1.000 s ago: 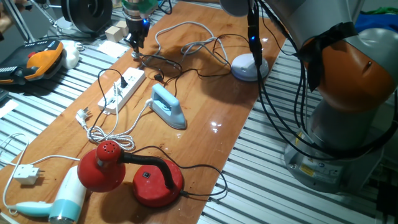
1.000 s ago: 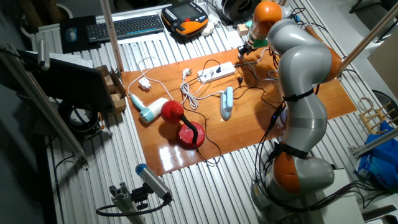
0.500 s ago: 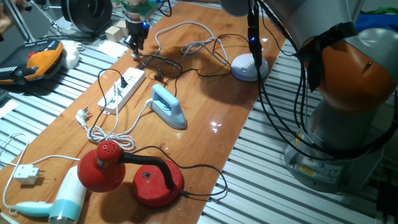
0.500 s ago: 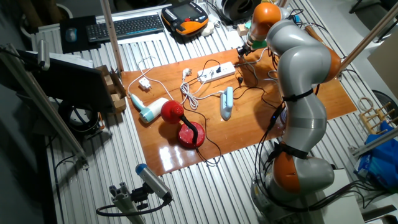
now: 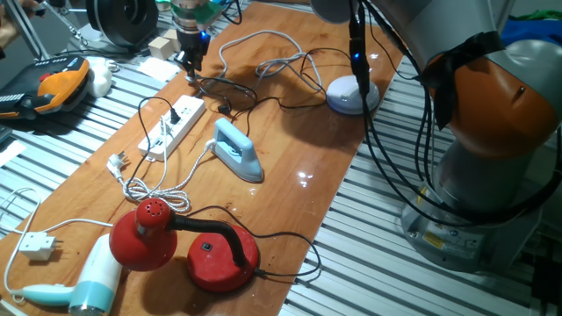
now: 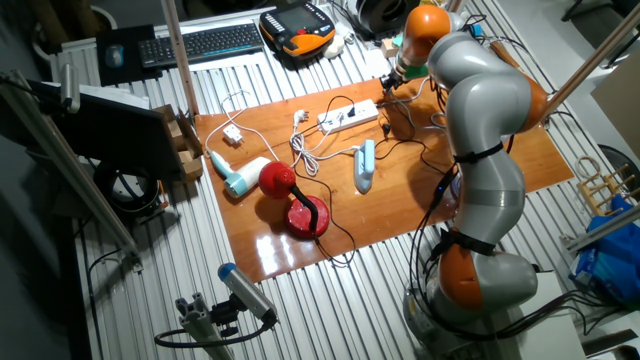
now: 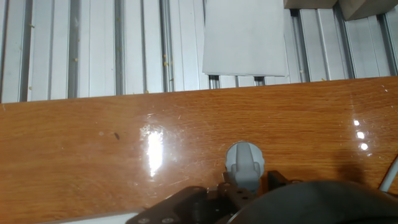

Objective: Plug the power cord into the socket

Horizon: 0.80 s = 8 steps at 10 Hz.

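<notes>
Nothing has shifted since earlier frames; gripper (image 5: 190, 60) hangs low over the power cord (image 5: 230, 91) by the board's far edge, likely lining up on the plug. Fingers are partly shut. Socket (image 5: 173, 125) lies nearby, with a black plug in it.

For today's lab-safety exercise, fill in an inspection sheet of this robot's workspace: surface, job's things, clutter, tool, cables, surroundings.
Surface: glossy wooden board on a slatted metal table.
Job's things: white socket lies flat; thin black power cord loops beside it, not plugged in.
Clutter: blue iron, red lamp, hairdryer, white dome-shaped device.
Tool: down at the board's far edge near the black cord; partly shut.
Cables: white and black cords tangled across the board.
Surroundings: keyboard, orange pendant.
</notes>
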Motion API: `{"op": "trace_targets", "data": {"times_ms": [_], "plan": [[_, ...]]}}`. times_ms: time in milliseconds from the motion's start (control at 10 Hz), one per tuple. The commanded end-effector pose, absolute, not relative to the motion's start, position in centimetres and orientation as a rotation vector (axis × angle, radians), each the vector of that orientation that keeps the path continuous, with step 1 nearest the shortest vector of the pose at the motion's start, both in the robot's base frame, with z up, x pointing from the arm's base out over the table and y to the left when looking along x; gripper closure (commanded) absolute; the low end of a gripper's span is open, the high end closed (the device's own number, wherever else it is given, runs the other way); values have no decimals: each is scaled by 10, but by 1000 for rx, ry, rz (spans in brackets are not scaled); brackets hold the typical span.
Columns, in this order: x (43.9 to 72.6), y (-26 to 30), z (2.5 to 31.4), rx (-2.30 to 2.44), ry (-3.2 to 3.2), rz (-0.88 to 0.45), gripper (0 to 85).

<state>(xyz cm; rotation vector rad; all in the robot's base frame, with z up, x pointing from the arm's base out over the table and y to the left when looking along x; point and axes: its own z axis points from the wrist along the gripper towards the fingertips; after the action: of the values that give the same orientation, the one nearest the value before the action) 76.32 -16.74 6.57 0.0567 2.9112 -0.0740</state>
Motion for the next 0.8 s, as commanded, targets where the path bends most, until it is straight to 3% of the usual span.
{"op": "trace_targets", "data": {"times_ms": [0, 700], "plan": [[764, -168, 64, 57, 2910, -74, 510], [765, -168, 58, 57, 2904, -69, 510]]}}
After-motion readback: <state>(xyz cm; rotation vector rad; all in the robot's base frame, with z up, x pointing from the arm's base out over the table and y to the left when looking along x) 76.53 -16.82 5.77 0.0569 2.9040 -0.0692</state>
